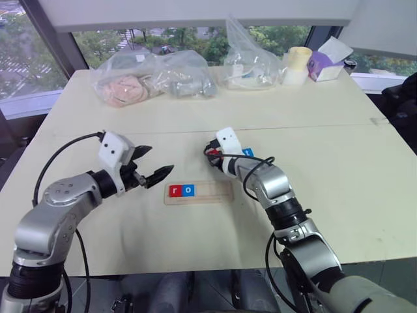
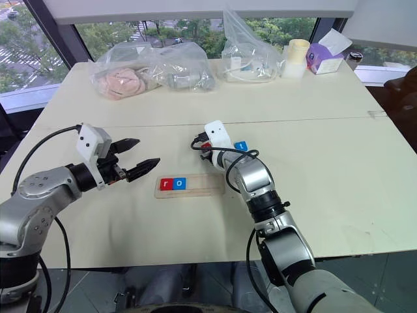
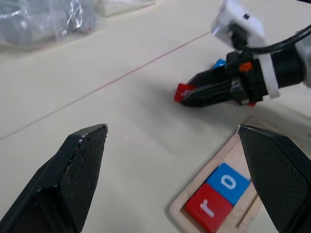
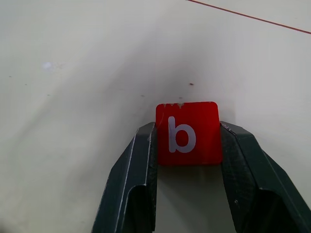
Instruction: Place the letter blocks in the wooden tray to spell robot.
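Red b block (image 4: 188,133) between right fingers (image 4: 131,184) (touching)

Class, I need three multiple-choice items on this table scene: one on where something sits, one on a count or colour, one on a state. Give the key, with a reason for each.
1. Where does the blue o tile lie?
A. In the tray, beside the r tile
B. Inside a plastic bag
C. Between the left claw's fingers

2. How many tiles lie in the tray?
A. None
B. Two
C. Five

3. What is the right claw doing?
A. Standing open over the tray
B. Gripping a red b tile
C. Gripping a blue t tile

Key: 1 A, it lies against the r tile. 2 B, r and o only. 3 B, the b tile sits between its fingers.
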